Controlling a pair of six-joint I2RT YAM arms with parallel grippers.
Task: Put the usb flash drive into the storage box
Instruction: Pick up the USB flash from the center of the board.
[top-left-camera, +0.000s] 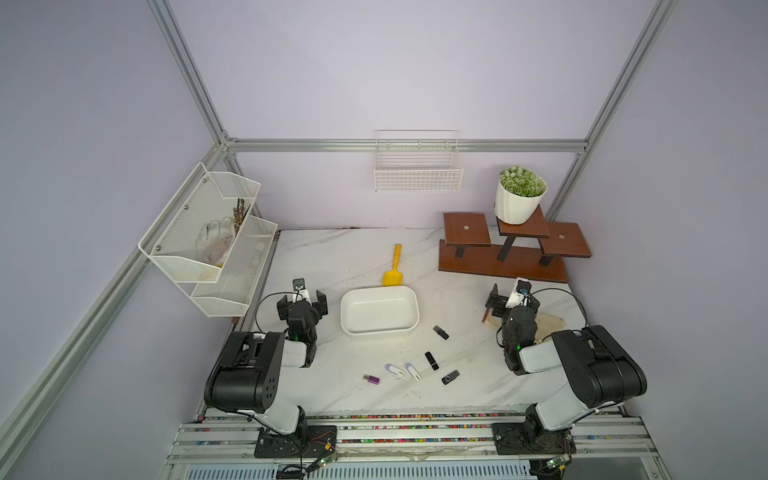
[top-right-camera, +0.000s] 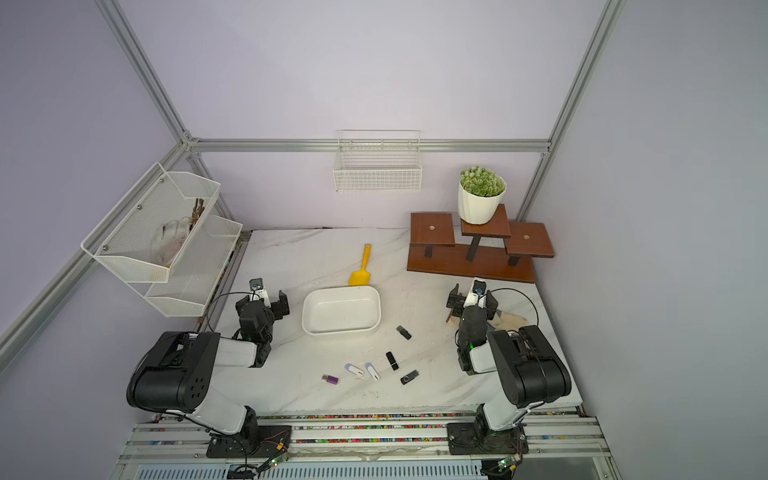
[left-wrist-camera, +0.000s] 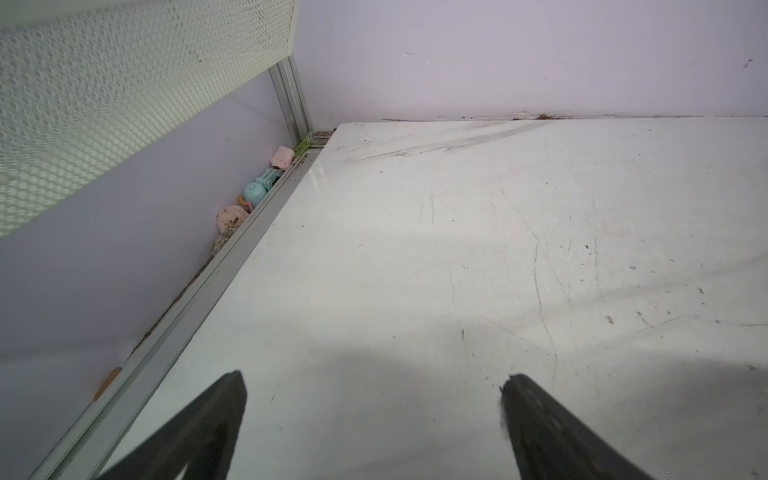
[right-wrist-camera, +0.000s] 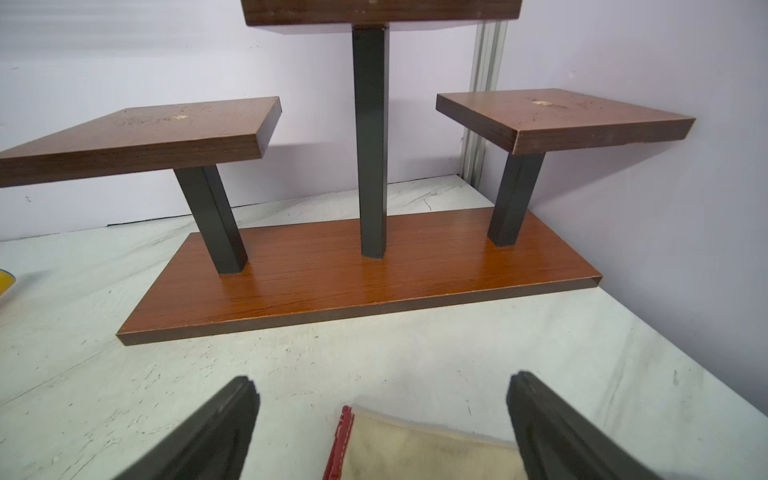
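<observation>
I log six usb flash drives (top-left-camera: 432, 360) loose on tabletop (top-left-camera: 457, 299), between pincers, set back toward arm bases. Storage box (top-left-camera: 379, 311) upright between pincers, nearer left pincer (top-left-camera: 302, 304), not touching it. Left pincer released, fingers wide over bare marble. Right pincer (top-left-camera: 514, 301) released, above beige cloth (right-wrist-camera: 424, 453), facing wooden stand (right-wrist-camera: 332, 282).

cams | both top views: stereo pair, high behind arm bases, tilted down+fwd, far, whole table (top-left-camera: 332, 257) + walls, nr-identical overlap | L wrist: low, close over table, faces back-left corner by mesh rack (left-wrist-camera: 124, 83) | R wrist: low, close, faces wooden stand (right-wrist-camera: 357, 286) | rack+stand shared w/ both top views
</observation>
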